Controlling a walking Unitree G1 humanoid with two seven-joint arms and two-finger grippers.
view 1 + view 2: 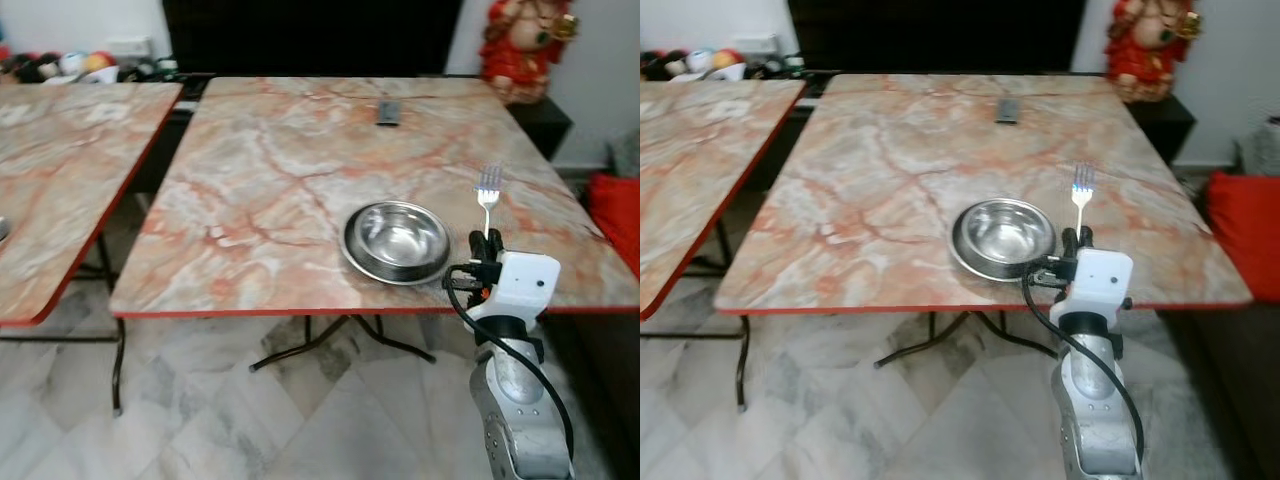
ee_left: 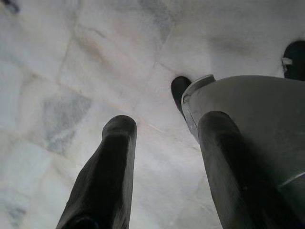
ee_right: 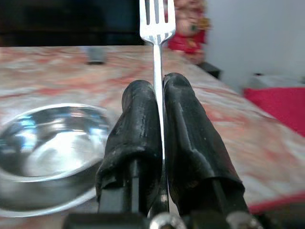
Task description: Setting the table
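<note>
A silver fork (image 1: 488, 192) sticks out past my right gripper (image 1: 486, 243), which is shut on its handle just right of a steel bowl (image 1: 396, 241). The bowl sits near the front edge of the marble-patterned table (image 1: 270, 170). In the right wrist view the fork (image 3: 156, 28) rises between the two black fingers (image 3: 138, 129), with the bowl (image 3: 47, 152) beside them. My left gripper (image 2: 164, 143) hangs idle over the tiled floor, its fingers (image 2: 107, 176) apart with nothing between them.
A dark remote (image 1: 388, 112) lies at the table's far side. A second marble table (image 1: 60, 170) stands to the left. A red figurine (image 1: 525, 45) is at the back right, and a red cushion (image 1: 615, 215) lies to the right.
</note>
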